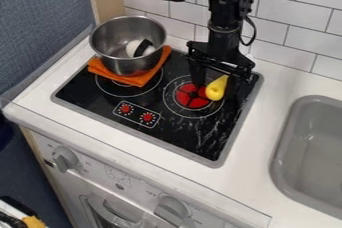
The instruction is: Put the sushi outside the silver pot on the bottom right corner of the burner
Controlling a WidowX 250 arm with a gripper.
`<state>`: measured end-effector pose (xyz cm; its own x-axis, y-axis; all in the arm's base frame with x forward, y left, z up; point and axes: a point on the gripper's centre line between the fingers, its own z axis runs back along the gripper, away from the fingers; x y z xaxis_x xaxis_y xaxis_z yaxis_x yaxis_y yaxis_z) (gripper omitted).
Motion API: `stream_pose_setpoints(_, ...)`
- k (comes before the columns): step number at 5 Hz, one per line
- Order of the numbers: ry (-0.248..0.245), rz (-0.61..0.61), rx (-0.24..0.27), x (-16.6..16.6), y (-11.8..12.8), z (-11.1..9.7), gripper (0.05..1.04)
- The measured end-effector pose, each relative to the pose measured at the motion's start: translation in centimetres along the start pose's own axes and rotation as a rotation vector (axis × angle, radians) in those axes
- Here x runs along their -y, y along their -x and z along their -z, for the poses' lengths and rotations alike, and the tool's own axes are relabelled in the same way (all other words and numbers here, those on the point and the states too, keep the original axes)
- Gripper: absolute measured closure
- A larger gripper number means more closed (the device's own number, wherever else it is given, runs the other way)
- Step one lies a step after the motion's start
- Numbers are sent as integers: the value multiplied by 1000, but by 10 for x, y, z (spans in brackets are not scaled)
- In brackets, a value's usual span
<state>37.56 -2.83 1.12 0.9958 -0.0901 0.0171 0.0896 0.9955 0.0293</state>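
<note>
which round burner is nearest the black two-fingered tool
The right-hand burner, its red centre showing; the left-hand one lies partly under the folded orange cloth.

"What's at the cooktop (190, 139)?"
"At its back left, a cloth (137, 80), with a pot (112, 54) on it and sushi (138, 48) inside; toward its right, a toy (216, 90)."
"Around the cooktop?"
"Sink (288, 137) to its right, wall (287, 2) behind."

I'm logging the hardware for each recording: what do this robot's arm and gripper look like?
The arm is black all over, with chunky, angular joints. One black cable loops out beside its lower part, and a thicker one curves out higher up. The gripper is black too, with a wide crosswise body and two dark fingers; I can make out no coloured markings.
</note>
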Motion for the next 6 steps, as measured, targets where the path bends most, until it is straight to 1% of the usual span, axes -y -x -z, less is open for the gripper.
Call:
stream_pose_setpoints(1,5,-3,-14,1,2,3,83)
stream_pose_setpoints(2,37,-6,-26,3,7,-1,84)
stream_pose_setpoints(3,61,-35,50,-6,5,-37,84)
stream_pose_setpoints(4,62,-17,121,-10,5,-73,84)
stream_pose_setpoints(5,30,-37,141,-23,12,-92,84)
stream_pose_setpoints(6,-55,-125,114,-69,22,-92,84)
